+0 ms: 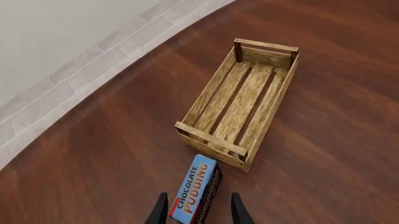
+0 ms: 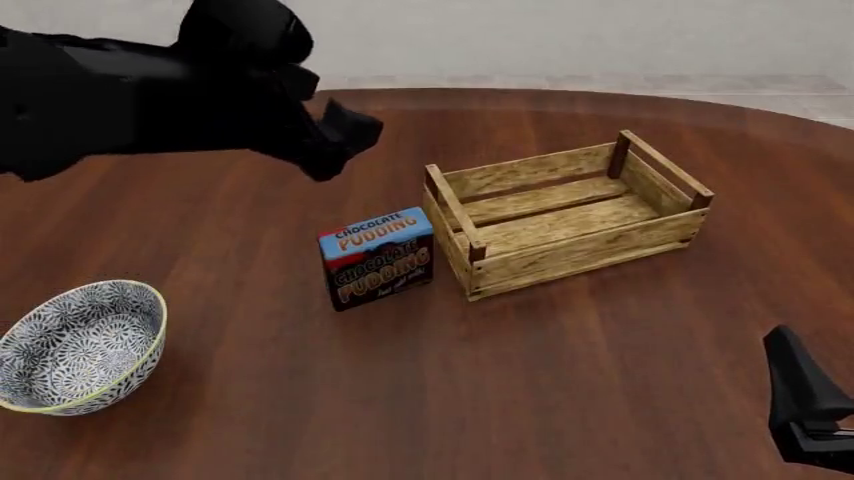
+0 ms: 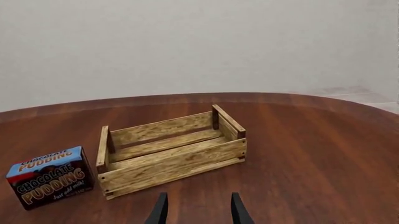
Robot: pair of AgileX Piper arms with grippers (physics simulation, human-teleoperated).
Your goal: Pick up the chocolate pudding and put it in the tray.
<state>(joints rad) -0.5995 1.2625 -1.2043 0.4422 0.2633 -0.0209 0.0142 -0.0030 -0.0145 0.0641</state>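
Hovering above chocolate pudding (image 2: 378,258), left gripper (image 1: 199,212) jaws parted, carton between and below, beside empty tray (image 2: 574,213); right gripper (image 3: 198,210) released, farther off.

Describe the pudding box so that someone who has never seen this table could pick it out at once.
Find the slatted wooden crate, the largest thing on the brown round table. Standing upright on the table just off its left short end, outside it, is the pudding box. It is far smaller than the crate, with a blue top and a dark brown front lettered CHOCOLATE PUDDING in orange, unlike the round patterned bowl further left.
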